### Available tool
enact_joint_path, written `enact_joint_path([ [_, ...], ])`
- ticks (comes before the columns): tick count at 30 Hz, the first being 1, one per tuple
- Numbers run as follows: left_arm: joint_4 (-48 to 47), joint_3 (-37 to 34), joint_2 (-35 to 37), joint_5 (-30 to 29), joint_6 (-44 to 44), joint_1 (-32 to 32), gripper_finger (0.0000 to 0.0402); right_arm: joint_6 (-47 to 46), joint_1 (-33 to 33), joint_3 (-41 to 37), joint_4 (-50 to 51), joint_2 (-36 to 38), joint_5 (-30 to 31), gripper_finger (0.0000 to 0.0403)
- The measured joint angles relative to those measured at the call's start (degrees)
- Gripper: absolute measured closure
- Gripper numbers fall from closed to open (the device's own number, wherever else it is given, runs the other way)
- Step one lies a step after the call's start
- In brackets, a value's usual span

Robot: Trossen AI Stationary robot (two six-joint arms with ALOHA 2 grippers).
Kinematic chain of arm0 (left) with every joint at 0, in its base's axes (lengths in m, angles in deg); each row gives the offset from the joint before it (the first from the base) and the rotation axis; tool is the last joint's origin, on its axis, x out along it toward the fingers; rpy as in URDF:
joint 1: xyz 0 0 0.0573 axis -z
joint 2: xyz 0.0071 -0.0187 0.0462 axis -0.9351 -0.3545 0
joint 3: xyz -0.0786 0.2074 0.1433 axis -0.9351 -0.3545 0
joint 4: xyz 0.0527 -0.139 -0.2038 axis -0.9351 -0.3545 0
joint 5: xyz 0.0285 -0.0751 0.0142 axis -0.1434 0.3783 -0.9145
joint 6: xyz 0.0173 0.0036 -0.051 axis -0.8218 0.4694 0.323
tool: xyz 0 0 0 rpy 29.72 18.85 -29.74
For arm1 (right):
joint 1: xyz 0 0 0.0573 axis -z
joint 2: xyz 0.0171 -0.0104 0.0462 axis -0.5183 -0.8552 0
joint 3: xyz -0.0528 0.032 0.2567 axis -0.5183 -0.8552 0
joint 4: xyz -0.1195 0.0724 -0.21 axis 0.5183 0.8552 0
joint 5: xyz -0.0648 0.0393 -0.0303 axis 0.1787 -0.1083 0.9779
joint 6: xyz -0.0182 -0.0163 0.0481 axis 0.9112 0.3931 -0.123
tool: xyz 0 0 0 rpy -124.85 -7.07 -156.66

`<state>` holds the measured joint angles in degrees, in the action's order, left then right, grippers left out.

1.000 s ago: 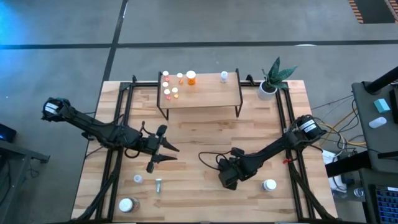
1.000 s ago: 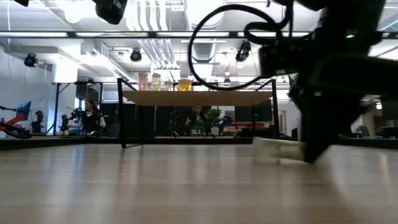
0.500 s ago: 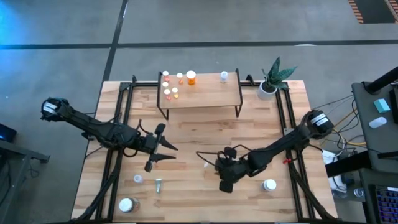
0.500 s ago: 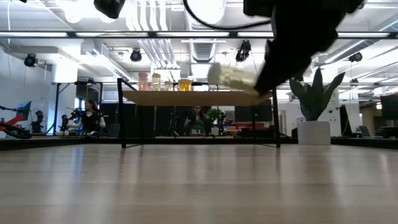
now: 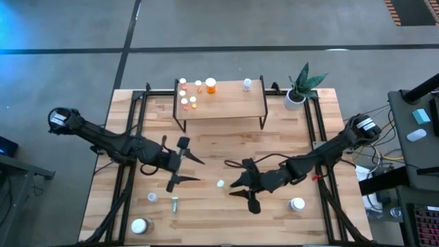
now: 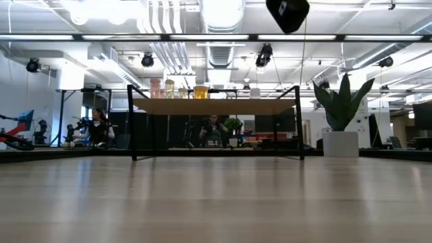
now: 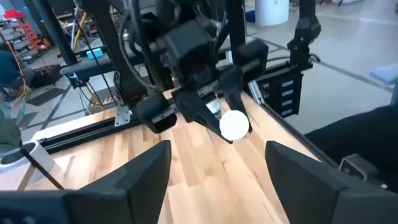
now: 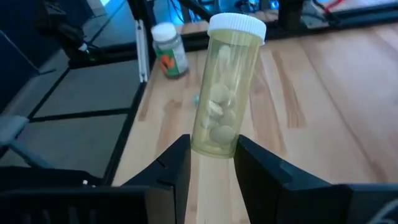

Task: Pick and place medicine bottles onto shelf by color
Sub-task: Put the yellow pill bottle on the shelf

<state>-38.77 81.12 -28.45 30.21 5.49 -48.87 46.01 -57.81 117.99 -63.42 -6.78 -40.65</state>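
My right gripper (image 5: 235,186) is over the middle of the table, shut on a pale yellow bottle (image 8: 222,106) with a white cap (image 5: 221,184) and pills inside. My left gripper (image 5: 193,169) is open, a short way to the left of that cap and facing it. In the left wrist view the capped end (image 7: 234,124) points at the open left gripper (image 7: 217,150). The shelf (image 5: 230,103) stands at the far side on black legs, with several orange, red and clear bottles (image 5: 210,85) on top. More bottles lie on the near left of the table (image 5: 151,197). My right gripper pinches the yellow bottle by its bottom end (image 8: 212,148) between the two fingers (image 8: 176,163). It comes from the table's right, roughly level. The bottle is lifted clear of the table and sticks out ahead of the fingers, cap toward the left gripper.
A potted green plant (image 5: 298,89) stands at the far right corner. White-capped bottles sit near the front edge (image 5: 140,225) and near right (image 5: 297,204), a small vial (image 5: 174,204) between. Black frame rails run along both table sides (image 5: 130,137).
My right gripper has taken the yellow bottle up off the table, turned it so its cap points left, and carried it a little toward the left gripper. The bottle, lying on the table a second ago, is now lifted clear. My left gripper has shifted slightly right.
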Motion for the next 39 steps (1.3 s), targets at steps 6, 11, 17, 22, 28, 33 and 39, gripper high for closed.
enact_joint_path([
  [6, -0.13, 5.34, -7.09, 0.02, -2.49, -0.01, 0.0155, 1.80, 0.13, 0.79, -0.11, 0.72, -0.28, 0.0298],
  [11, -5.96, 11.53, -11.52, 0.62, -3.64, -0.03, 0.0155, 2.06, 0.13, 0.88, -0.04, 0.71, -0.28, 0.0298],
  [17, -9.16, 16.89, -16.21, 3.33, -3.67, -0.01, 0.0155, 2.83, 0.22, 0.88, -0.73, 0.71, -0.28, 0.0298],
  [22, -10.25, 18.94, -18.86, 3.85, -3.83, -0.06, 0.0155, 3.09, 0.26, 0.88, -1.00, 0.71, -0.28, 0.0298],
  [28, -10.04, 20.13, -20.74, 6.67, -4.60, -0.13, 0.0155, 2.47, 0.55, 0.88, -1.00, 0.71, -0.26, 0.0298],
  [33, -10.02, 20.39, -21.94, 7.28, -4.60, -0.12, 0.0155, 2.47, 0.76, 0.88, -1.03, 0.71, -0.26, 0.0298],
  [39, -9.97, 20.39, -22.64, 7.32, -4.60, -0.12, 0.0165, 2.47, 0.76, 0.88, -1.08, 0.69, -0.26, 0.0298],
])
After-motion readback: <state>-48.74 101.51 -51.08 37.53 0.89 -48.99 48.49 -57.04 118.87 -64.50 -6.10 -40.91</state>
